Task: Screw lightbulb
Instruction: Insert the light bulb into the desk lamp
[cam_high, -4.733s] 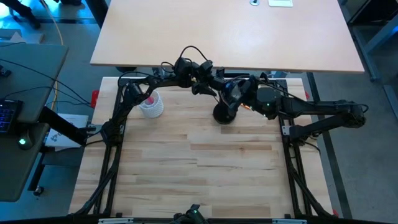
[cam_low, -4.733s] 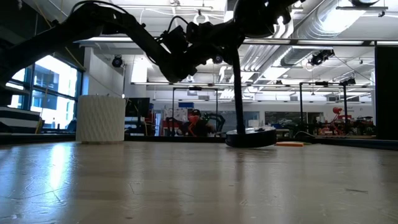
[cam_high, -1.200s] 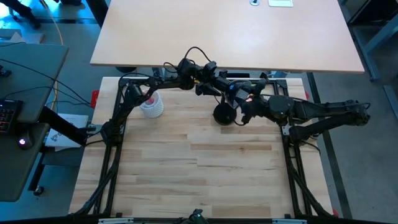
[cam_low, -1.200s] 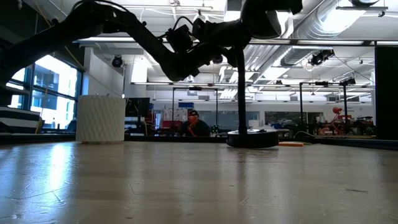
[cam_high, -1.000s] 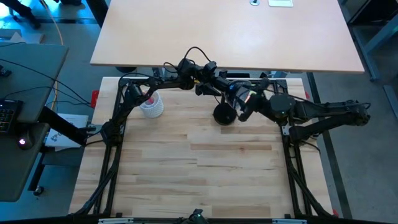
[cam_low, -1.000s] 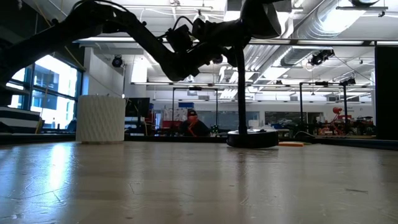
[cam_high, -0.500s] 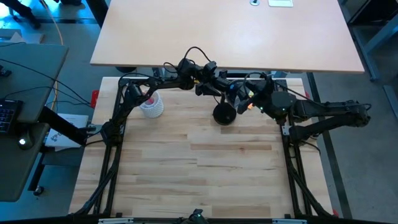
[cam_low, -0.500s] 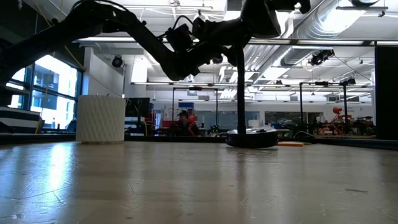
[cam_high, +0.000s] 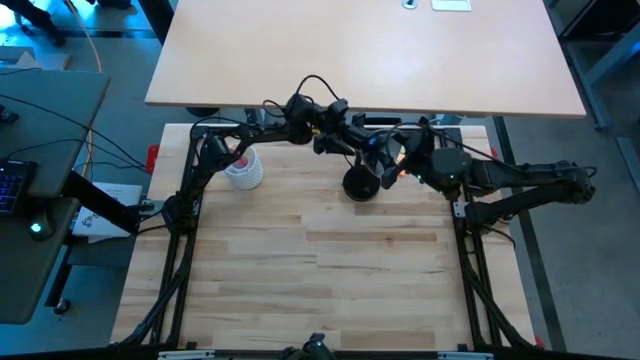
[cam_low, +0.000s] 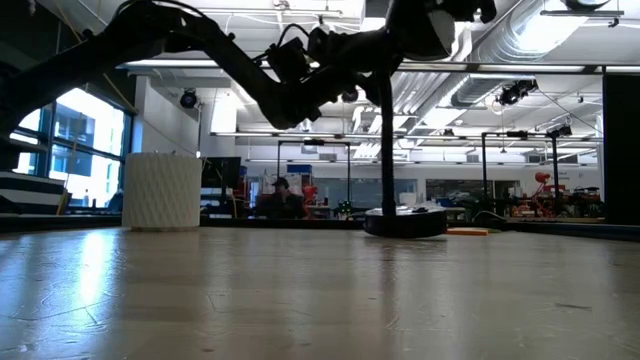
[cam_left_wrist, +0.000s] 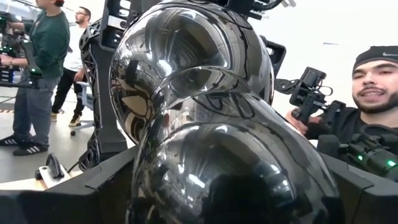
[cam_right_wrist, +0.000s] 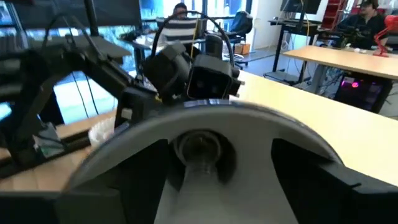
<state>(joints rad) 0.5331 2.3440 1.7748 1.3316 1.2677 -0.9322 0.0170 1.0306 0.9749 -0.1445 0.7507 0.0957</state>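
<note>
A black desk lamp stands on its round base near the table's far edge. Its pole carries the glossy black head high above the table. My left gripper reaches in from the left with its fingers spread wide on that head. My right gripper comes from the right and faces the head's open mouth. The white lightbulb lies between its fingers, and its silvery screw base is in the socket at the middle of the pale shade interior. My left gripper holds the lamp's head across its rounded back, pinched between its two fingers, which stand wide apart. The fingers come about level from the table's left. The head stays up on its pole, clear of the table. My right gripper has the bulb's white glass between its two fingers, with no gap showing on either side. It comes about level from the table's right, along the bulb's length. The bulb's screw end points into the socket.
A white ribbed cup with pink items stands at the far left of the table and also shows in the low view. A second, pale tabletop lies beyond the far edge. People are in the room behind.
My right gripper has rolled about its own pointing line while staying at the lamp head's mouth. The lamp has kept its place. A person in the room behind has moved.
</note>
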